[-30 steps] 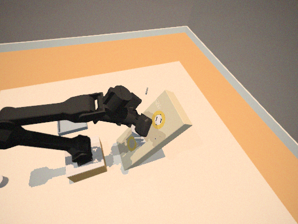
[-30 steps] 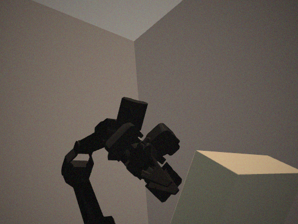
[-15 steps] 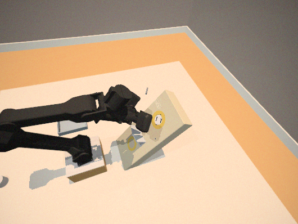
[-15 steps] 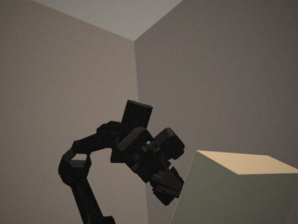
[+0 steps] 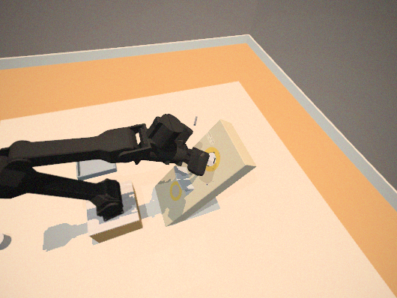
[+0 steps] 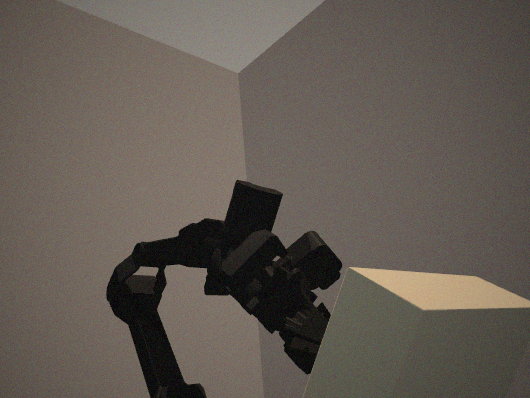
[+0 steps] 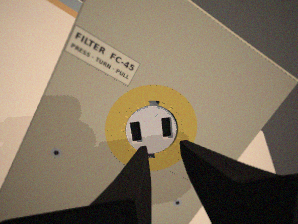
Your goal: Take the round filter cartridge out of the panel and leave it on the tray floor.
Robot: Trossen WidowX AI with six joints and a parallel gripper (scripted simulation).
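Gripper [image 6: 311,374] [image 7: 163,149] hovering part open, holding nothing, tips nearing cartridge [image 5: 212,159] [image 7: 151,129], which is sitting in panel [image 5: 234,150] [image 6: 370,340] [image 7: 210,75]. Tips standing low of 2 slots [image 7: 136,131]; advancing without recentring is risking jamming on face, missing both, then slipping during turn.

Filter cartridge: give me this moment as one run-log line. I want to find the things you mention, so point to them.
cartridge [image 5: 212,159] [image 7: 154,136] seated in panel [image 5: 232,150] [image 6: 360,345] [image 7: 100,175] | gripper [image 7: 163,149] partly open, nothing held | fingertips near cartridge face, contact unclear | not extracted

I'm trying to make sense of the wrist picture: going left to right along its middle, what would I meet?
Small dark hole in the panel → left slot → right slot
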